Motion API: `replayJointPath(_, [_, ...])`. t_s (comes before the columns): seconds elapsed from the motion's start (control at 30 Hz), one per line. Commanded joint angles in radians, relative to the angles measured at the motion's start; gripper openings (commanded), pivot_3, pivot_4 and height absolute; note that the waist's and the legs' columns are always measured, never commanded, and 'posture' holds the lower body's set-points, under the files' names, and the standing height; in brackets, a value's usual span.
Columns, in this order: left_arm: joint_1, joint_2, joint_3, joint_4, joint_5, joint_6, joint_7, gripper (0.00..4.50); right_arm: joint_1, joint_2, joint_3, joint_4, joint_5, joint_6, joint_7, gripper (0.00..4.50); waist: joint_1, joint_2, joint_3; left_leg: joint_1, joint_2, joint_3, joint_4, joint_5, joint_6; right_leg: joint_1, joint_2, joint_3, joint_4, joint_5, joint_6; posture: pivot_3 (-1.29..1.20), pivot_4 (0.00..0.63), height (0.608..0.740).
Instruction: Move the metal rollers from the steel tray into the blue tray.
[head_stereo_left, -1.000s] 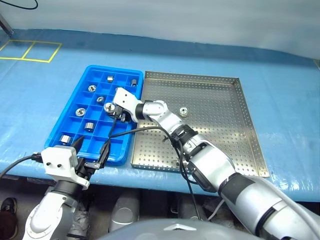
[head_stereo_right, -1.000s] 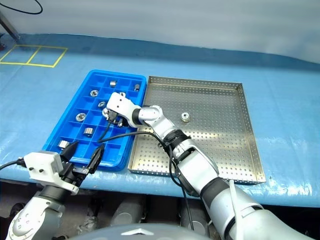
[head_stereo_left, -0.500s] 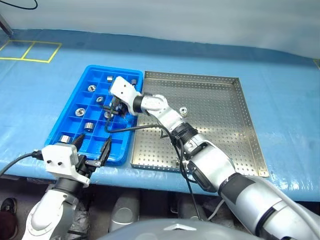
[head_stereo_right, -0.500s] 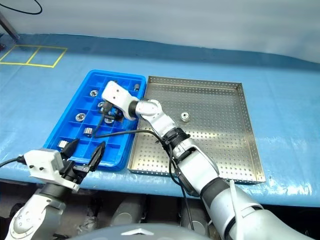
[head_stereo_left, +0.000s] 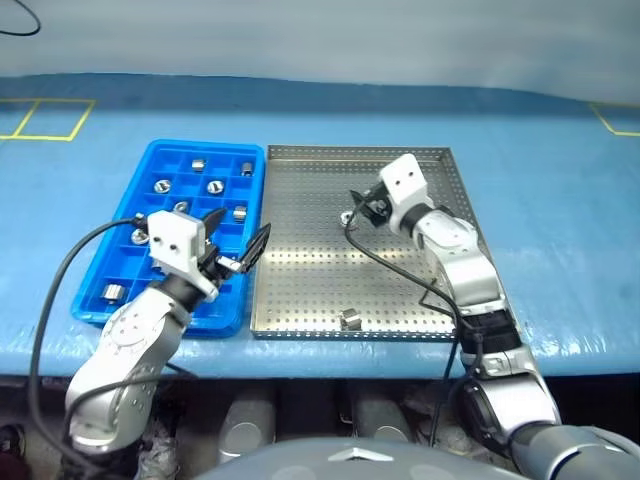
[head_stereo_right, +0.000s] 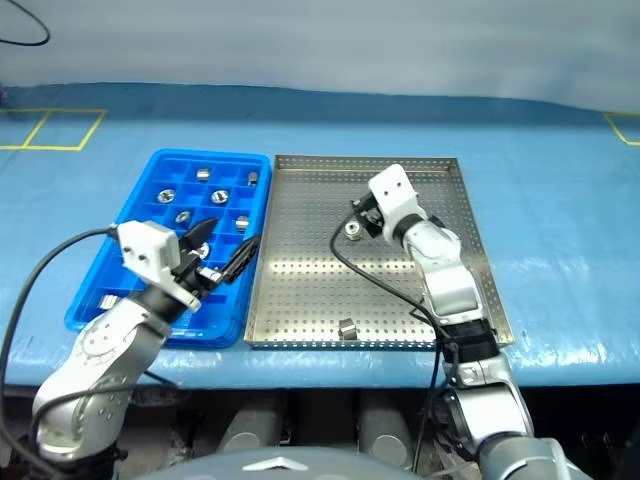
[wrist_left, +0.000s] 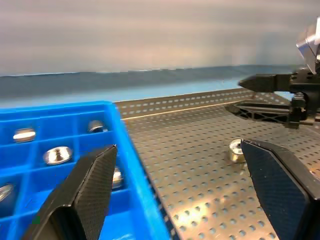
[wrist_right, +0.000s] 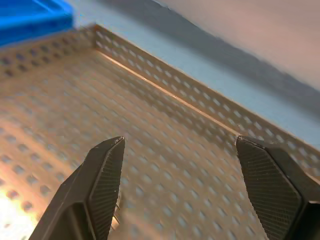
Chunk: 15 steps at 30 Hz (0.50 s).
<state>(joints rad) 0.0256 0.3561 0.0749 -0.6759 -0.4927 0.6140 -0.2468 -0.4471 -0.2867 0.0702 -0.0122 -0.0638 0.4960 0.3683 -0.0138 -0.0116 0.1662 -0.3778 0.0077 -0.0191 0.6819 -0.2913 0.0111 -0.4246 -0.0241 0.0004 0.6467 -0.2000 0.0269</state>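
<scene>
Silver-grey jointed arms, white boxy wrist blocks, left claw (head_stereo_left: 232, 243) and right claw (head_stereo_left: 362, 212) with textured black tapered fingers, looping black cables

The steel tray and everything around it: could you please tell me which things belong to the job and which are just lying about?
Belonging to the job:
- steel tray
- two metal rollers left in it
- blue tray, rollers already in its compartments
- right gripper, open over the steel tray
- left gripper, open at the blue tray's edge

Lying about:
- blue table cover
- yellow tape marks

Head stereo overhead; wrist cams low.
</scene>
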Motion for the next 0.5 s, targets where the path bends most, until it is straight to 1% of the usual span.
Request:
replayJointPath(0.03, [-0.047,0.005,-0.023,0.032,-0.004,0.017,-0.022,4.33,0.018,-0.009,-0.026,-0.085,-0.004,0.050,-0.035,3.72,-0.028,0.000,0.000,0.000,0.001,0.003,-0.001,0.000,0.000,-0.001,0.000,0.002,0.001,0.000,-0.001,-0.09,0.150,0.740])
replayJointPath(0.17, [-0.057,0.010,-0.044,0.047,0.001,0.022,-0.039,4.33,0.033,0.024,-0.023,-0.098,0.039,0.038,-0.025,3.72,-0.059,0.000,0.000,0.001,0.002,0.007,-0.001,0.000,0.000,-0.004,0.002,0.008,0.003,0.001,0.000,-0.10,0.150,0.740])
replayJointPath(0.33, [-0.022,0.012,-0.035,0.040,0.001,0.020,-0.053,4.33,-0.019,0.086,0.015,-0.035,0.057,-0.014,-0.021,3.72,-0.063,0.000,0.000,0.001,0.002,0.011,0.001,-0.001,0.002,-0.004,0.002,0.011,0.002,0.003,0.004,-0.09,0.150,0.740])
replayJointPath(0.5, [0.040,0.024,0.006,0.011,0.004,0.016,-0.042,4.33,-0.079,0.149,0.066,0.063,0.070,-0.058,0.008,3.72,-0.058,0.000,0.000,0.001,0.002,0.013,0.001,-0.001,0.004,-0.004,0.001,0.014,0.001,0.005,0.007,-0.05,0.150,0.740])
